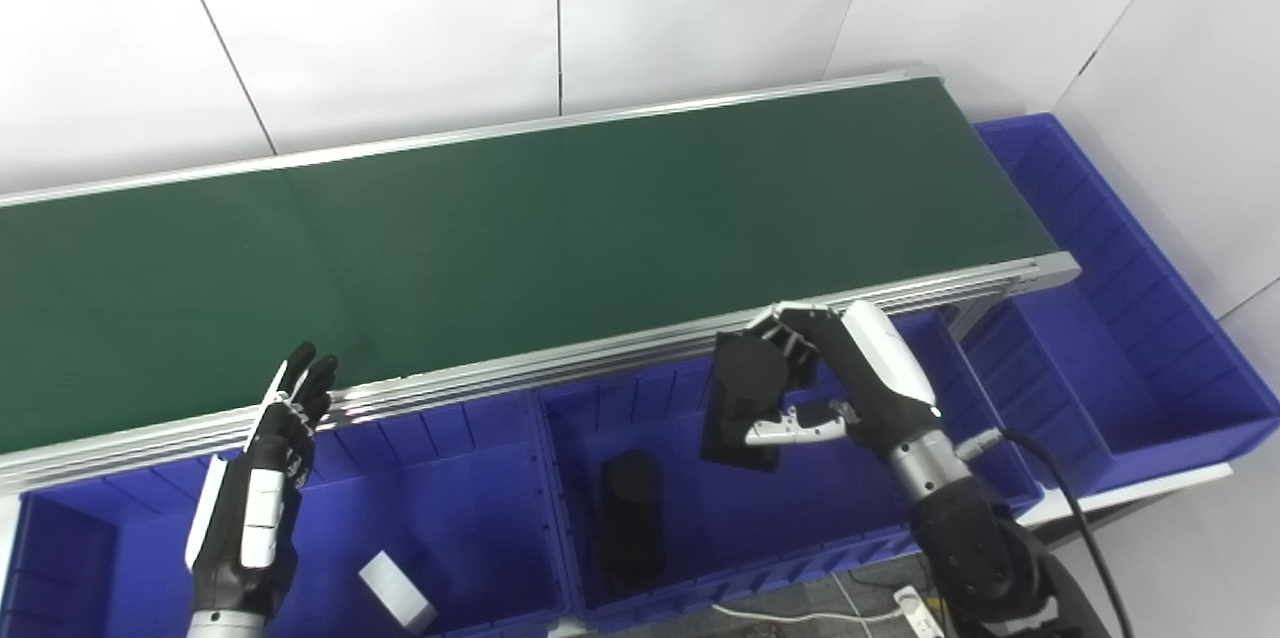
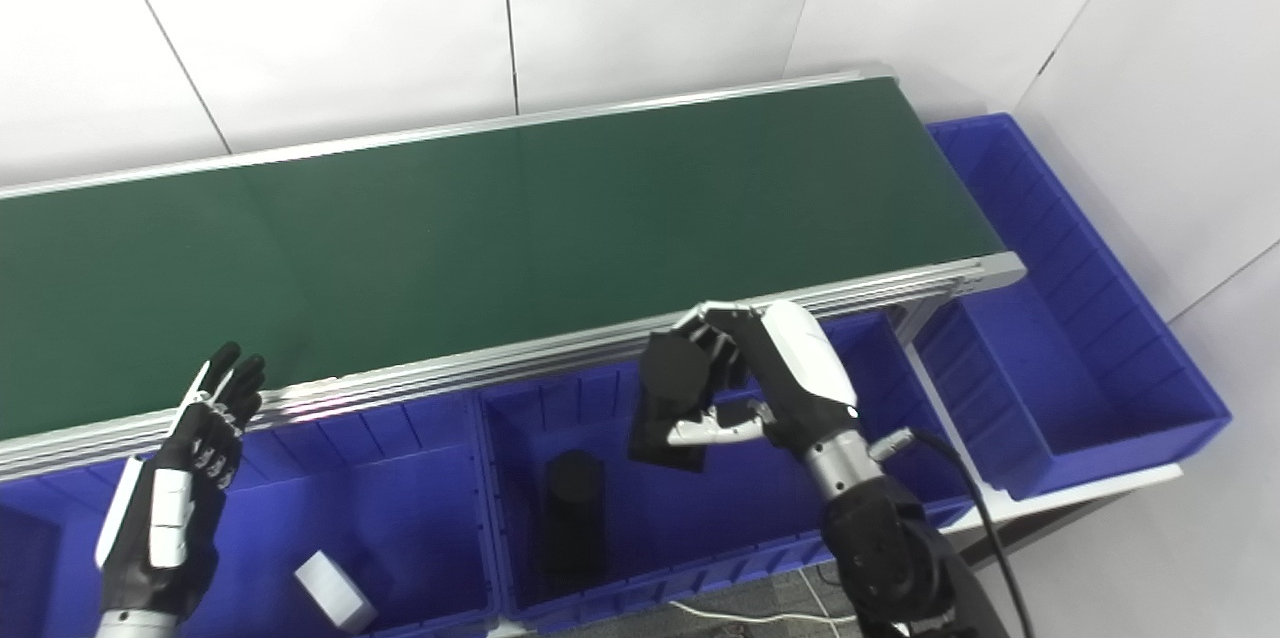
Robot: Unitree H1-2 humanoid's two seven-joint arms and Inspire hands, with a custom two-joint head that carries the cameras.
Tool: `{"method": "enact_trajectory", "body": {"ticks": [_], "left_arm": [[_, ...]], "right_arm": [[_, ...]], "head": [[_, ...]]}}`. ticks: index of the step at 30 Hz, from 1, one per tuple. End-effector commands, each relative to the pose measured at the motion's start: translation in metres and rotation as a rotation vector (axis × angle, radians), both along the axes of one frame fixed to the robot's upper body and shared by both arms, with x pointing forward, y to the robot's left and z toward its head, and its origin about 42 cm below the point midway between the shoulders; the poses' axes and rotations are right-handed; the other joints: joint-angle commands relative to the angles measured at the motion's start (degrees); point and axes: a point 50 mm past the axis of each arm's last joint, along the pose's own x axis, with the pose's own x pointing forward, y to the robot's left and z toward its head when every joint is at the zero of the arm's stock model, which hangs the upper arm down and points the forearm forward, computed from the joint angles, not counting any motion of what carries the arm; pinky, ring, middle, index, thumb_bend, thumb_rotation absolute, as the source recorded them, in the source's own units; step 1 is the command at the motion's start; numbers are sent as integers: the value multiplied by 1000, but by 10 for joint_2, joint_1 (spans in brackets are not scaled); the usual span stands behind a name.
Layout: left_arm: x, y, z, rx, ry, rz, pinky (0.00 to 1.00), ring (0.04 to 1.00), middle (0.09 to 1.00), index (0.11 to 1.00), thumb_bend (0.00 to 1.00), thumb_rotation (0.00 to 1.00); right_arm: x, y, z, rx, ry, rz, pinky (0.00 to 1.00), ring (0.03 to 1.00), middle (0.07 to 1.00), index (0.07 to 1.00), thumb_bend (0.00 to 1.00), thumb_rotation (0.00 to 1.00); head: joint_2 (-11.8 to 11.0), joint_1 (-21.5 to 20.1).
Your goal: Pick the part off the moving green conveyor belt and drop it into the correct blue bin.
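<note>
My right hand is shut on a black part and holds it above the middle blue bin, just in front of the conveyor's near rail. It also shows in the right eye view, with the black part hanging below the fingers. A black cylinder lies in that bin. The green conveyor belt carries nothing in view. My left hand is open and empty, fingers up, at the belt's near edge over the left blue bin.
A white block lies in the left bin. A large blue bin sits past the belt's right end. A black cable runs from my right wrist. White wall panels stand behind the belt.
</note>
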Motion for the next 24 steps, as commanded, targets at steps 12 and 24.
{"method": "enact_trajectory", "body": {"ticks": [12,24], "left_arm": [[1,-1,13,-3,-45,-10,980,962,941,965,651,967],[0,-1,14,-7,-44,-8,979,963,941,960,653,965]], "right_arm": [[3,-14,-2,-103,-39,-19,271,325,403,520,519,0],[5,-18,-5,-205,25,-5,591,656,665,656,798,335]], "head": [[-2,9],[-1,13]]}}
